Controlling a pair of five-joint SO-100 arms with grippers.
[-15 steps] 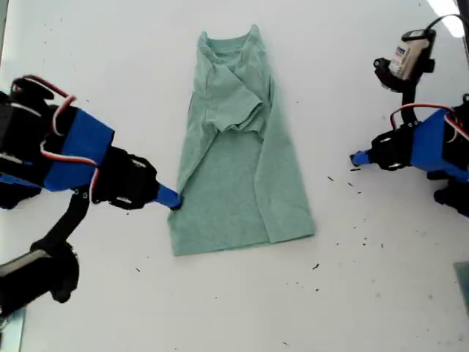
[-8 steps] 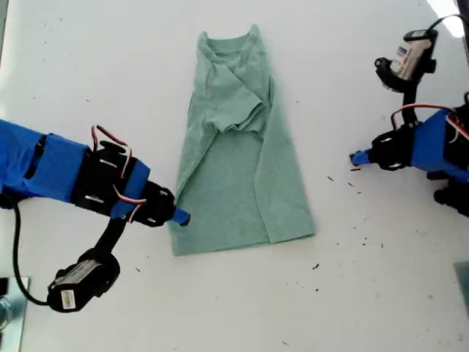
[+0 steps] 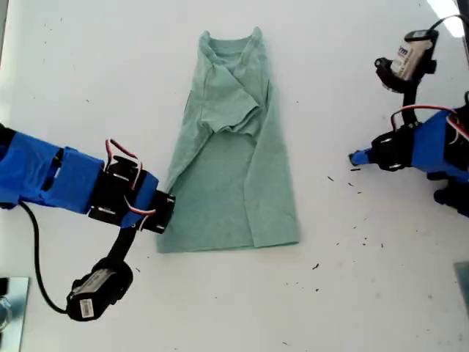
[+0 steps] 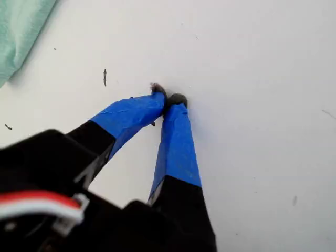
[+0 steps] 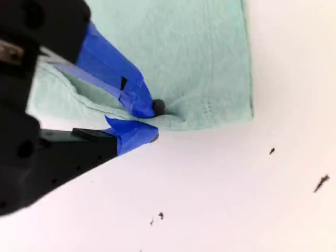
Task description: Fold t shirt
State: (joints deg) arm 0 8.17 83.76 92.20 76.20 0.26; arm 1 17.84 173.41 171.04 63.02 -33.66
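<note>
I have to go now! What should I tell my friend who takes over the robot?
My second hand is pinched on the bottom hem corner of the t shirt, at the exterior view's left. My first hand is shut on nothing, resting on the bare table at the exterior view's right.
Done: the sleeves and the side at the exterior view's right are folded in.
Left: fold the other side in at the bottom, then fold the hem up toward the neck.

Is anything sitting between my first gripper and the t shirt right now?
Nothing visible: only bare white table with a few dark specks lies between my first gripper, shut at the exterior view's right, and the t shirt.
</note>
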